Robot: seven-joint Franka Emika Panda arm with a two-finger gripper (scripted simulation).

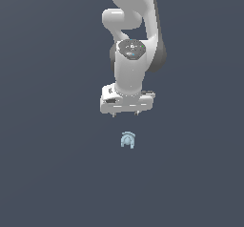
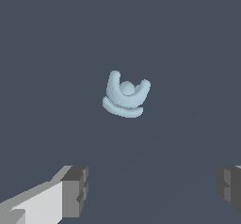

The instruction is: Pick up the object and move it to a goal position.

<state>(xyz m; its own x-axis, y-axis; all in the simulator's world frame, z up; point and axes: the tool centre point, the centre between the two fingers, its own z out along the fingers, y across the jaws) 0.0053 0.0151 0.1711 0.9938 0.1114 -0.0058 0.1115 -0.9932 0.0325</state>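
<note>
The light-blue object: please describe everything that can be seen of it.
The object is tiny, pale light-blue, smooth and matte. In the wrist view it shows a curved arch with two short prongs, a small ball between them and a curved band beside it. It lies alone on the dark grey floor, apart from the open gripper, untouched.

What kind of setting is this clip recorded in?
Most likely a bare simulated test scene, not a real room: a flat, featureless grey-blue ground, a smoothly rendered white arm with its hand open, and one tiny pale blue object lying free below it. No furniture or walls show.
</note>
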